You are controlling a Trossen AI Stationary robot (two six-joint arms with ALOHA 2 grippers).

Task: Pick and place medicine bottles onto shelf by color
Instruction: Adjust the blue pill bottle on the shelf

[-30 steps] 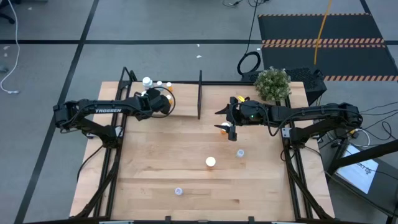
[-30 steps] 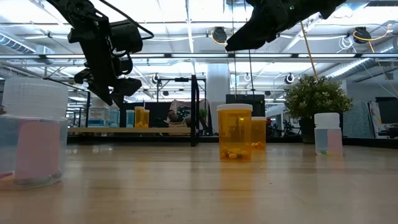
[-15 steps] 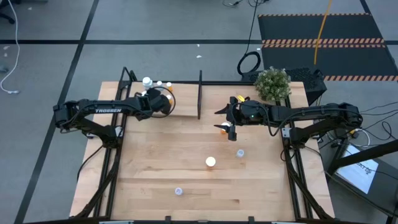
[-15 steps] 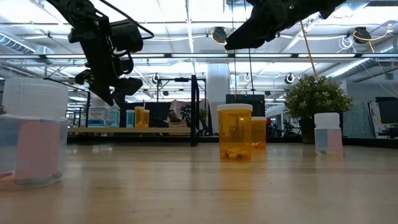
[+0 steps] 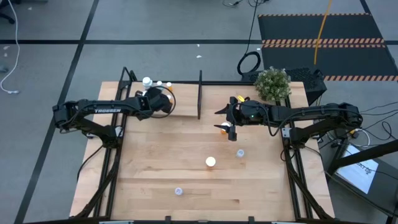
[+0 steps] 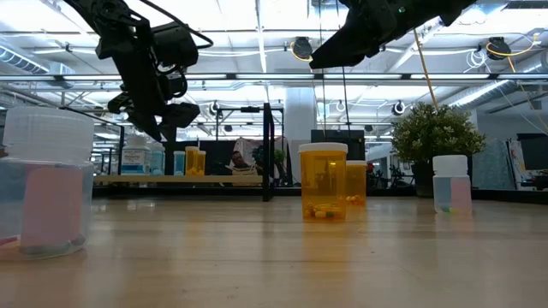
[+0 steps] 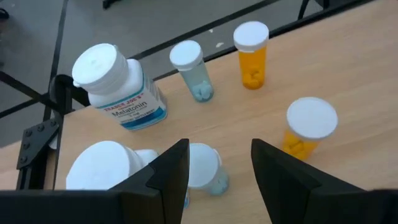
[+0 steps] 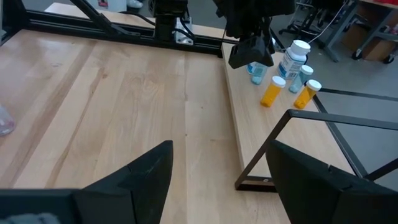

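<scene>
Shelf (image 5: 180, 106) at table's far edge, black frame (image 5: 199, 93) at its right end. Cluster of medicine bottles (image 7: 205, 78) on the shelf's left section: white, pale blue, orange. Left gripper (image 7: 214, 168) hovers above this cluster, fingers apart, holding nothing. Right gripper (image 8: 217, 180) over the table right of the frame, fingers spread, empty. Orange bottle (image 5: 211, 162), pale blue bottle (image 5: 240, 153) and another (image 5: 179, 191) stand on the table (image 5: 155, 174).

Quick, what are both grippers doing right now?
Left gripper: open, empty, above the shelf bottles.
Right gripper: open, empty, over the table.
</scene>
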